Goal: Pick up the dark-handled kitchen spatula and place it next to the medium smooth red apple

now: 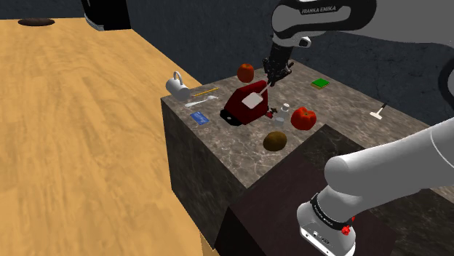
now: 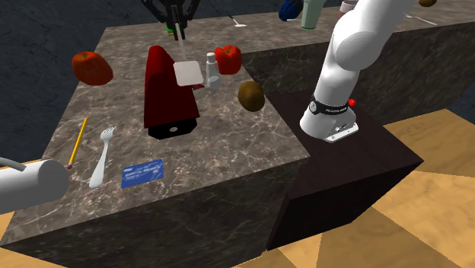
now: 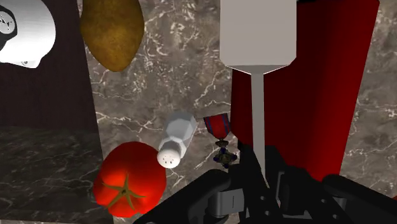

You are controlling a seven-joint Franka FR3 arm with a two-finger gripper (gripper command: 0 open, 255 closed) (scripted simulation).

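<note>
My black gripper (image 1: 275, 73) (image 2: 173, 11) (image 3: 264, 172) is shut on the spatula's handle, which is hidden between the fingers. The pale shaft and white blade (image 1: 253, 100) (image 2: 188, 73) (image 3: 257, 32) hang below it, lifted off the marble counter and in front of a tall dark-red object (image 1: 240, 108) (image 2: 166, 87) (image 3: 331, 83). The red apple (image 1: 246, 71) (image 2: 91, 67) rests on the counter near its far edge, at the shoulder view's left of the gripper and apart from the spatula.
A red tomato (image 1: 303, 118) (image 2: 227, 59) (image 3: 127, 184), a white shaker (image 2: 211, 70) (image 3: 175, 140), a small medal (image 3: 219, 137) and a brown potato (image 1: 274, 140) (image 2: 251, 95) (image 3: 111, 32) lie close by. Mug (image 1: 177, 85), fork (image 2: 100, 156), pencil (image 2: 78, 141) and blue card (image 2: 142, 173) occupy the counter's end.
</note>
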